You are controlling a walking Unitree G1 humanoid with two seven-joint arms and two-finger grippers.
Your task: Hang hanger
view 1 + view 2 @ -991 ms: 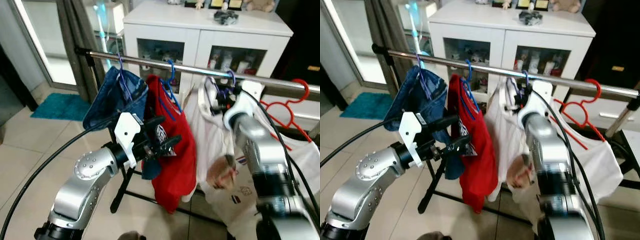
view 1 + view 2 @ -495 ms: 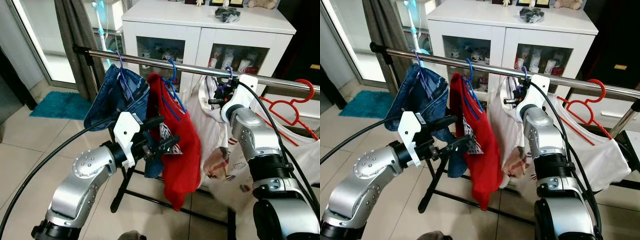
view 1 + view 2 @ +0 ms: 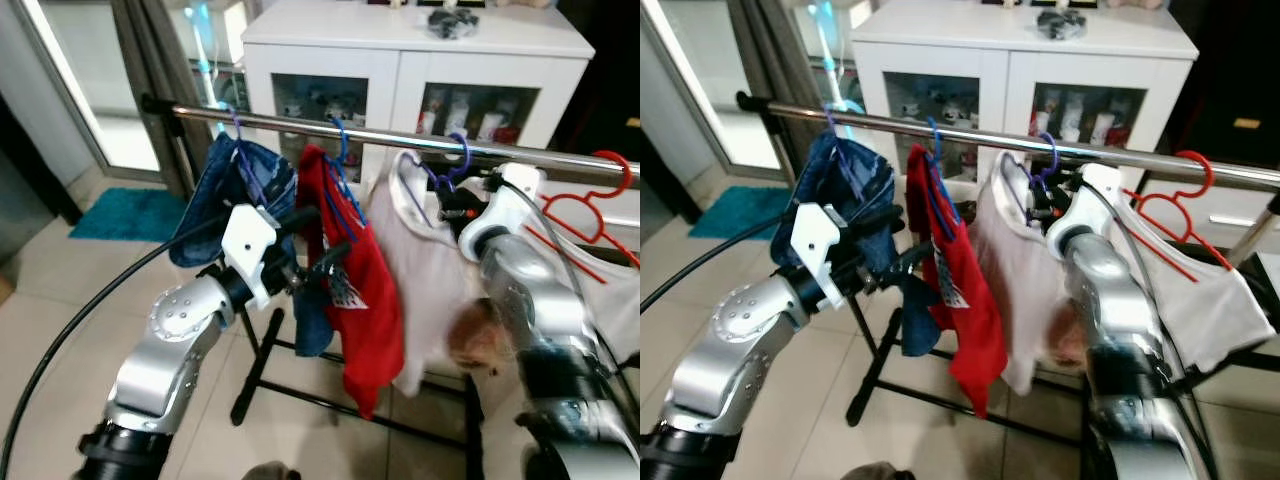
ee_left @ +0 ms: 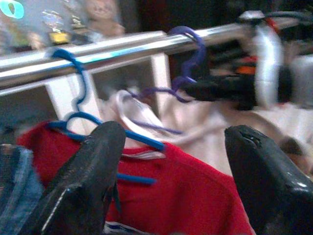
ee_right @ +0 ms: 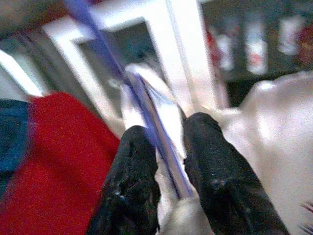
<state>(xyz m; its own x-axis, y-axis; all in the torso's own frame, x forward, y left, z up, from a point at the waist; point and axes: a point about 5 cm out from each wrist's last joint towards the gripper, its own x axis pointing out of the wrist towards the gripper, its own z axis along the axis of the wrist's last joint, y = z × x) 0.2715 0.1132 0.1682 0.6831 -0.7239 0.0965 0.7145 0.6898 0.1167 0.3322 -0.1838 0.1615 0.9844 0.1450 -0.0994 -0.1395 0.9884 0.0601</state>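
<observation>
The purple hanger (image 3: 446, 168) has its hook over the steel rail (image 3: 400, 138), carrying a white shirt (image 3: 425, 270) that droops below — and the right gripper (image 5: 168, 161) is partly open around the hanger's thin purple bar, just under the hook, its two black fingers (image 5: 132, 181) apart with the bar between them. Beside that gripper, toward the robot's left, a red shirt (image 3: 358, 290) hangs on a blue hanger (image 3: 337, 160), and past it denim jeans (image 3: 230, 205) on another hanger. The left gripper (image 3: 315, 262) hovers in front of the red shirt with its fingers (image 4: 83, 181) spread wide, holding nothing. To the right gripper's other side a red hanger (image 3: 590, 205) sits on the rail; behind stands a white cabinet (image 3: 400, 60)
</observation>
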